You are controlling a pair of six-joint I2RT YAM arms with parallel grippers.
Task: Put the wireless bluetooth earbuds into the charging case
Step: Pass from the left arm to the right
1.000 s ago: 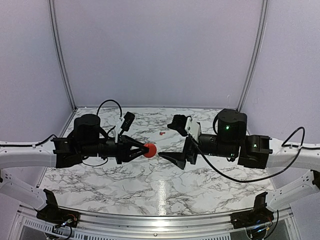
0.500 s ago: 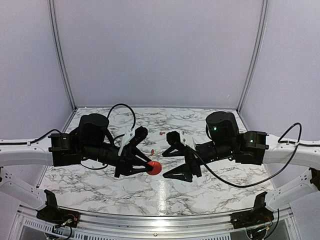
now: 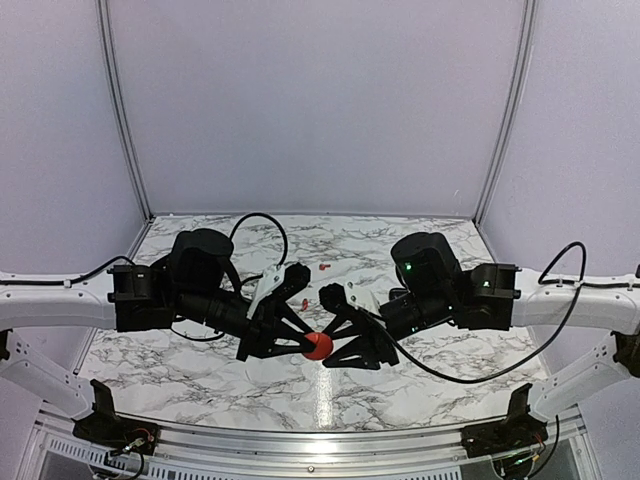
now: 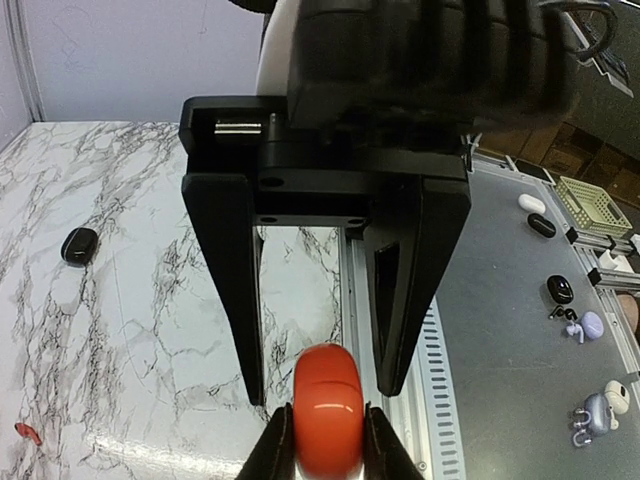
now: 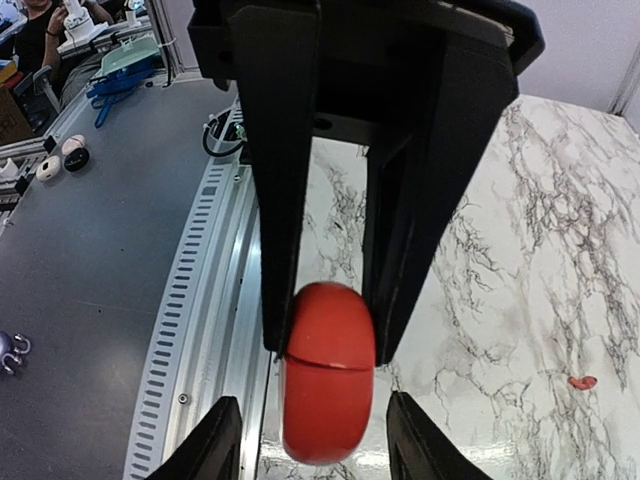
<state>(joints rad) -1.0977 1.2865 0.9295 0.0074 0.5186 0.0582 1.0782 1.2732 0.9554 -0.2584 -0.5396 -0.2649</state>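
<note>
Red earbuds (image 3: pixel 325 267) — tiny specks — lie loose on the marble surface (image 3: pixel 200 380), beyond both end effectors and well apart from them. One sits near the midline, and another just beside the left arm's wrist, so the left arm looks slightly nearer. Neither is gripped. The red charging case (image 4: pixel 330 410) hangs above the surface, clenched between the tips of the left end effector (image 4: pixel 330 455), its long axis pointing out toward the right arm and its seam running across it. The right end effector (image 5: pixel 320 440) straddles the case with a gap on either side — released, not touching. A black oval case (image 4: pixel 80 245) rests farther off on the surface. Opening the lid probably comes before any earbud is picked up.
</note>
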